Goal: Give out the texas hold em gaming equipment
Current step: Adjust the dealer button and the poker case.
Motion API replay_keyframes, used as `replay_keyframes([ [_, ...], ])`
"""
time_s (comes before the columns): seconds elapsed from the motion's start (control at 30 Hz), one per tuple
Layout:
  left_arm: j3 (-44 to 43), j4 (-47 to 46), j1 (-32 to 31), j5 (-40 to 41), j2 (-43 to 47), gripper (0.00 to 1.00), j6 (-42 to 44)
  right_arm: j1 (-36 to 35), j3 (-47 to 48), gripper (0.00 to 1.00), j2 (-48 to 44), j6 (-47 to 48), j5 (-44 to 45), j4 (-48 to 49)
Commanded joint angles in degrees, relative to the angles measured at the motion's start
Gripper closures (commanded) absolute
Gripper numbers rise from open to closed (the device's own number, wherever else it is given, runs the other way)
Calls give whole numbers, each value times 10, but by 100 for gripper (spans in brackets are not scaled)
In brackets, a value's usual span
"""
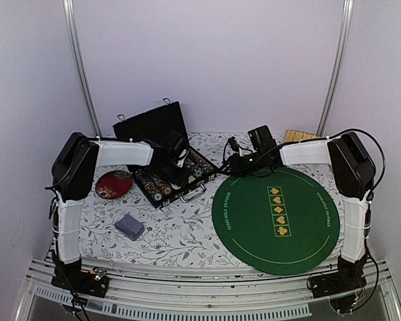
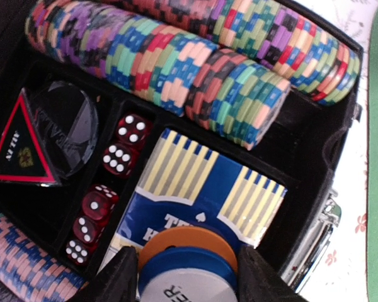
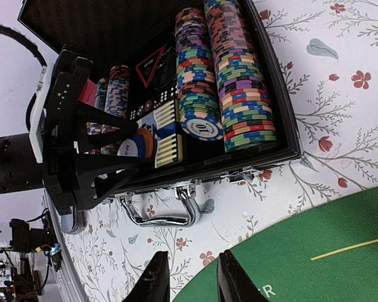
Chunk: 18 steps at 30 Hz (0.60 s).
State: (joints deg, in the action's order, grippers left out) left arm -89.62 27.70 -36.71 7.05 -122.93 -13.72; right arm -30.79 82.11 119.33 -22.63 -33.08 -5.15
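My left gripper [image 2: 188,277] reaches down into the open black case [image 1: 187,188] and is closing on a stack of button discs: orange [image 2: 189,240], blue [image 2: 176,267] and white [image 2: 189,292]. Both fingers are at the stack's edges, just above a blue and yellow card box [image 2: 201,182]. Rows of striped poker chips [image 2: 176,69] fill the case's far side. From the right wrist the same discs [image 3: 138,143] show between the left fingers. My right gripper [image 3: 192,277] hangs open and empty over the edge of the green mat [image 3: 327,245]. A grey-blue card deck [image 1: 129,226] lies on the cloth.
Red dice [image 2: 123,148] and a black-and-red triangular marker [image 2: 22,148] sit in the case's small compartments. The case's chrome handle [image 3: 164,211] faces the right gripper. A dark-red dish [image 1: 113,183] stands left of the case. The round green mat [image 1: 275,217] covers the table's right half.
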Motion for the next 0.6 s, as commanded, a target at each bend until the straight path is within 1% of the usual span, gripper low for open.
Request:
replay_keyframes([
  [0.0, -1, 18, 4, -13, -22, 50, 1, 0, 13, 71, -23, 8, 3, 0],
  [0.17, -7, 9, 6, -2, -12, 65, 4, 0, 13, 71, -23, 8, 3, 0],
  [0.33, -24, -5, 19, 1, -19, 68, 12, 0, 16, 71, -23, 8, 3, -3],
  [0.57, -72, -23, 26, -25, -41, 70, 31, 0, 18, 71, -24, 11, 7, -7],
])
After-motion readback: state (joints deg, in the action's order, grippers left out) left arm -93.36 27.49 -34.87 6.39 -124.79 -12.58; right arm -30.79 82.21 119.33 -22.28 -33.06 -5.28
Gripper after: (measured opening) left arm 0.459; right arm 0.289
